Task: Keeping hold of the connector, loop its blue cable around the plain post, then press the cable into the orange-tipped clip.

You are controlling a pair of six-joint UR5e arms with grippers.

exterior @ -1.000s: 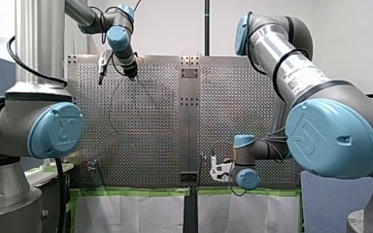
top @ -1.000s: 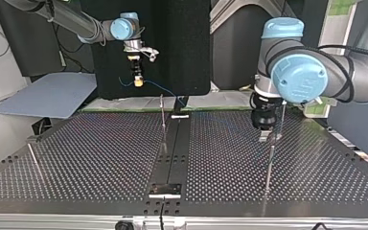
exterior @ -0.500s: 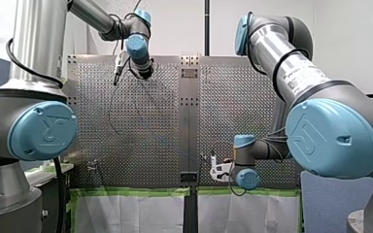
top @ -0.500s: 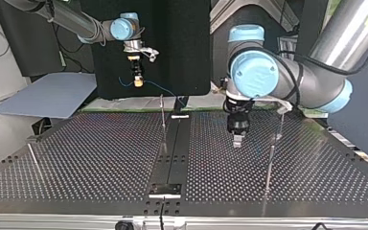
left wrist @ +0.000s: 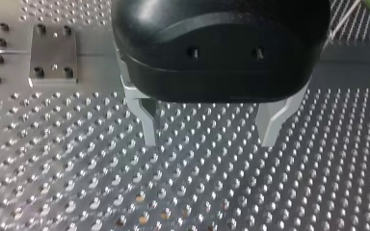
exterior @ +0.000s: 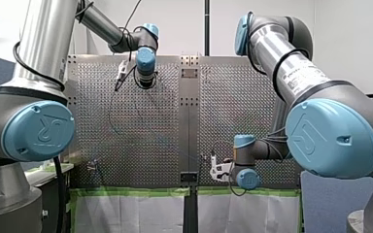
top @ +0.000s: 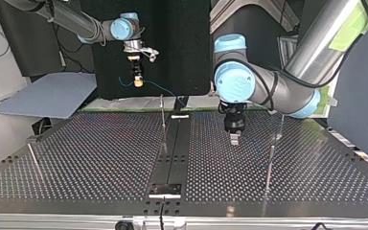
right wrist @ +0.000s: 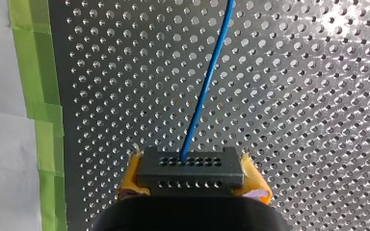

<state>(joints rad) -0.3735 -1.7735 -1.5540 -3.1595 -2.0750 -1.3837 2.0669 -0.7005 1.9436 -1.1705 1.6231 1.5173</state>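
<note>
Pinching the connector (right wrist: 190, 166) between yellow pads, my right gripper (right wrist: 192, 179) has the blue cable (right wrist: 204, 86) running ahead from it. My left gripper (left wrist: 209, 139) hangs, jaws wide, over the perforated table (left wrist: 53, 183).

The counter (left wrist: 53, 183) is shiny metal, bumpy with many little holes. My left gripper (left wrist: 209, 142) has a smooth black plastic shell and dull grey metal fingers (left wrist: 147, 120). The connector (right wrist: 190, 168) is matt black plastic. Its blue cable (right wrist: 202, 91) has a smooth plastic skin.
</note>
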